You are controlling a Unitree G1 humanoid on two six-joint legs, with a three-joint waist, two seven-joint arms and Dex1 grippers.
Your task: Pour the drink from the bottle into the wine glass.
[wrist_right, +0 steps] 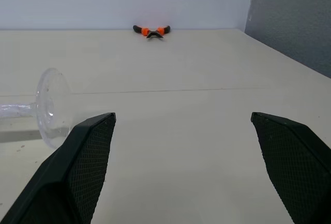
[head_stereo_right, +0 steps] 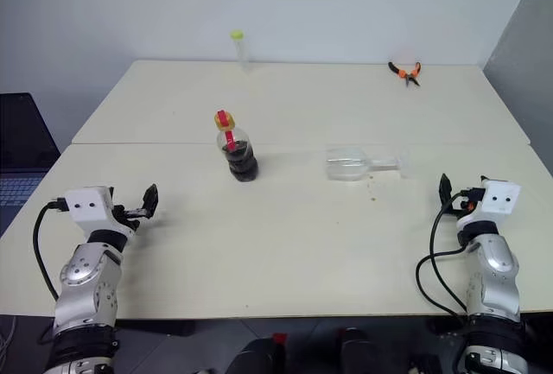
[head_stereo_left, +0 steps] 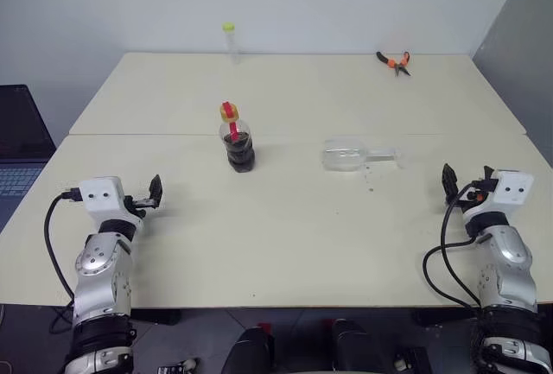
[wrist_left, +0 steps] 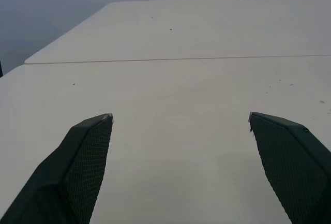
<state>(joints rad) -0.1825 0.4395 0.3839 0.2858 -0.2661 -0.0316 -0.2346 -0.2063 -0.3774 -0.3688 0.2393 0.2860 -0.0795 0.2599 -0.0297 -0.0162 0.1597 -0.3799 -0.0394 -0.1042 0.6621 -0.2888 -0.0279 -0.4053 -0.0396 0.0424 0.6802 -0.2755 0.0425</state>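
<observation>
Lighting was bright, even and diffuse from overhead. The table showed no glare. Shadows were soft and short. The fingers appeared slightly blurred at close range.

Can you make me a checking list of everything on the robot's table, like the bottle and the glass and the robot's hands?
Surface: cream table, a seam running across its middle.
Bottle: upright near the middle, yellow cap on, dark drink in its lower part.
Wine glass: lying on its side, foot toward the right gripper.
Clutter: orange-handled pliers at the far right; thin clear tube with yellow-green top at the far edge.
Grippers: left gripper open, holding nothing; right gripper open, holding nothing.
Cables: black cable at the left wrist, another at the right.
Surroundings: laptop beside the table's left side; white wall behind.
</observation>
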